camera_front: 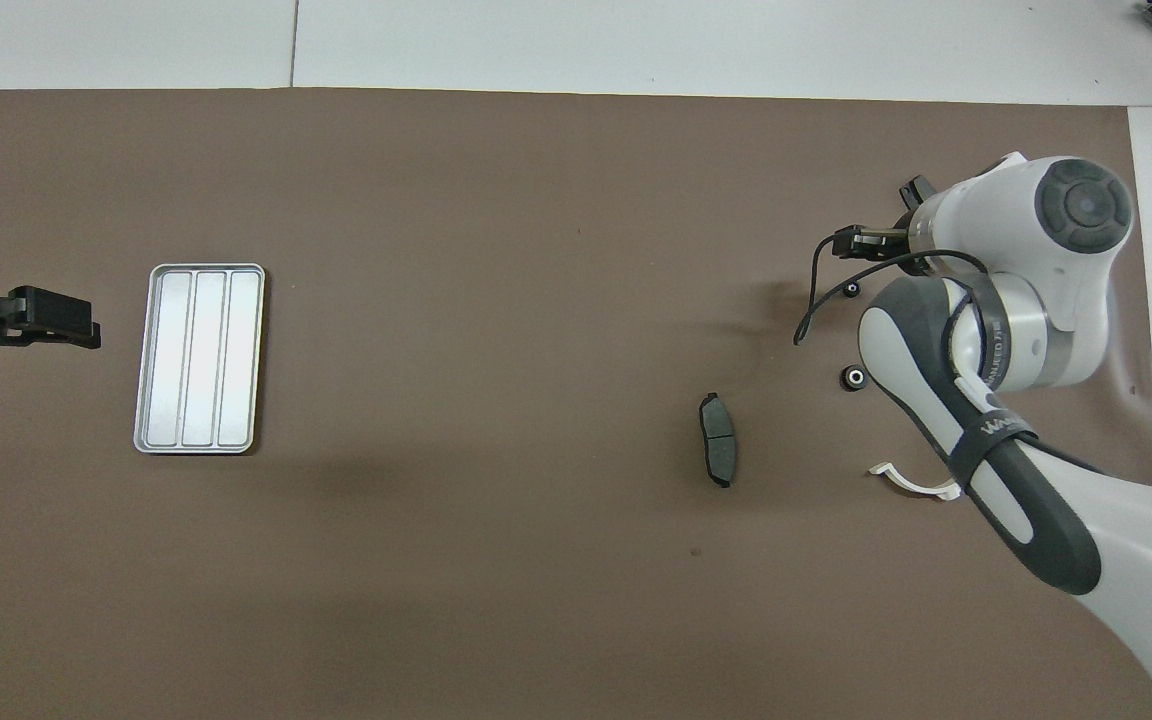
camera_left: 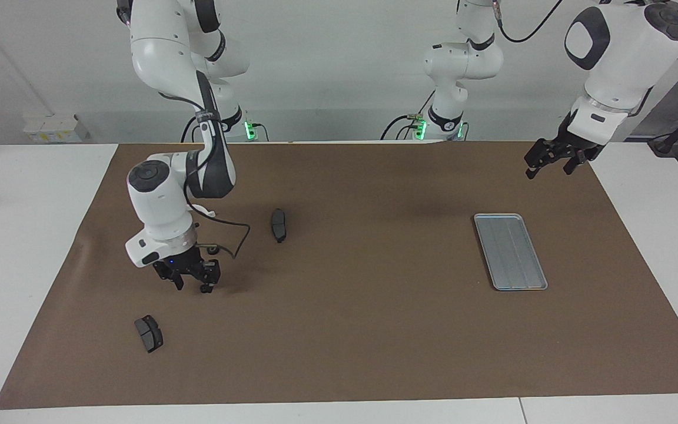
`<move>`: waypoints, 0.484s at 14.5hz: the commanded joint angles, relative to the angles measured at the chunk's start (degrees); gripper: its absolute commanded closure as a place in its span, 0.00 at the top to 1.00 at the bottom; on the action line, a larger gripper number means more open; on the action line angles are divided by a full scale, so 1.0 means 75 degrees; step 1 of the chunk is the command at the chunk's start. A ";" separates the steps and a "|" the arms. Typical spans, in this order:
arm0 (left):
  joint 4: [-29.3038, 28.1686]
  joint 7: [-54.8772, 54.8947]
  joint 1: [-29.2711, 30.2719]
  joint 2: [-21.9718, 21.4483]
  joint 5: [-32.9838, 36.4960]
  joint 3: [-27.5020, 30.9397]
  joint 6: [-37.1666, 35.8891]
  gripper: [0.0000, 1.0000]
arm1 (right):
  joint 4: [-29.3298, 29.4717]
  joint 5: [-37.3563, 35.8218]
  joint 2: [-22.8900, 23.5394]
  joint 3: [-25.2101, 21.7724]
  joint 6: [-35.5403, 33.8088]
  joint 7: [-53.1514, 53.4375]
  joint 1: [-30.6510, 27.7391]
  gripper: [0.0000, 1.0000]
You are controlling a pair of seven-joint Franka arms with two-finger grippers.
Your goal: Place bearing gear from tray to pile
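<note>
**Right gripper spread wide, low over the pile; tray well apart**

The right gripper (camera_left: 191, 287) is seen low over the mat (camera_left: 374, 330) at the right arm's end of the table. Its fingers are spread wide, and nothing is seen gripped between them.

In the overhead view a small black gear (camera_front: 850, 291) is seen on the mat just beside this gripper. It is not touched by a finger. A second gear (camera_front: 851, 378) lies nearer to the robots, at the edge of the right arm's outline.

The rest of the pile is scattered around them. A white bracket (camera_front: 914, 484) lies nearer to the robots than the second gear and is partly covered by the arm. A dark pad (camera_left: 279, 225) lies beside the gears, toward the left arm's end. Another pad (camera_left: 149, 333) lies farther from the robots than the gripper and well apart from the first pad.

The tray (camera_left: 511, 251) lies flat on the mat toward the left arm's end, well apart from the pile. Only its ridged metal floor is seen.

The left gripper (camera_left: 548, 171) is held up in the air over the mat's edge near the tray, with its fingers apart and nothing between them. The left arm waits.
</note>
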 commanded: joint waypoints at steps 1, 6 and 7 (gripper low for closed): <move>-0.0288 0.0045 0.0057 -0.0251 0.0131 -0.0036 0.0117 1.00 | 0.0342 0.0011 -0.0899 0.0037 -0.1382 0.0010 -0.0083 1.00; -0.0288 0.0045 0.0057 -0.0251 0.0131 -0.0036 0.0117 1.00 | 0.0377 -0.0048 -0.2177 0.0002 -0.2941 0.0000 -0.0492 1.00; -0.0288 0.0045 0.0057 -0.0251 0.0131 -0.0036 0.0117 1.00 | 0.0400 -0.0048 -0.2400 0.0002 -0.3327 -0.0024 -0.0528 1.00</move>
